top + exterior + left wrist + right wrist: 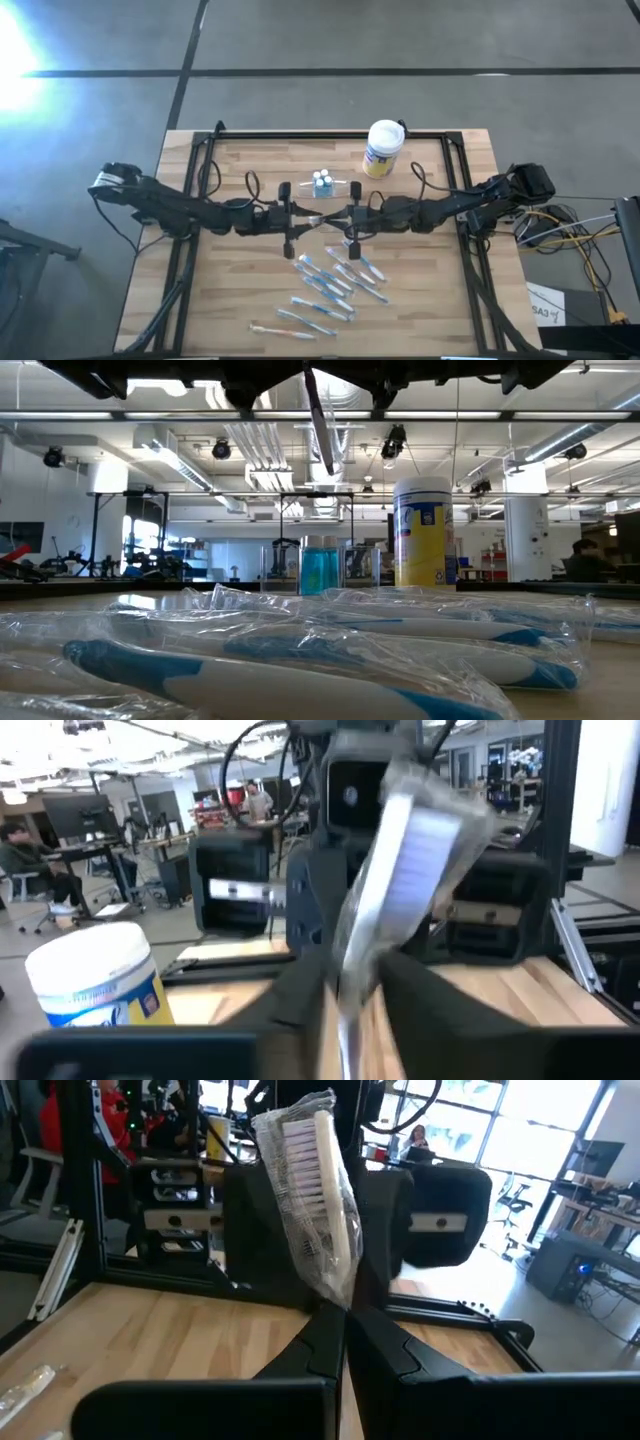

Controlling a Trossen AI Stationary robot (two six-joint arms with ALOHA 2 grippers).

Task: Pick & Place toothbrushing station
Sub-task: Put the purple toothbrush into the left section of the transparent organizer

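high view, catalogued left to right. my left gripper is meeting my right one over the middle of the table; from its wrist view a bagged toothbrush is standing up between my fingers, jaws closing around the handle, though i cannot tell whether the grip is firm. my right gripper is clenching a wrapped toothbrush, bristles up, its handle running down between my pressed fingers. toothbrushing station is sitting just beyond the two grippers, toward the far edge, upright, near and roughly equal to both; white canister is standing further right and back. loose packaged toothbrushes are lying on the near side, long axes slanting. judgement: the coming move is the handover, my left gripper closing on the toothbrush and my right one letting go.
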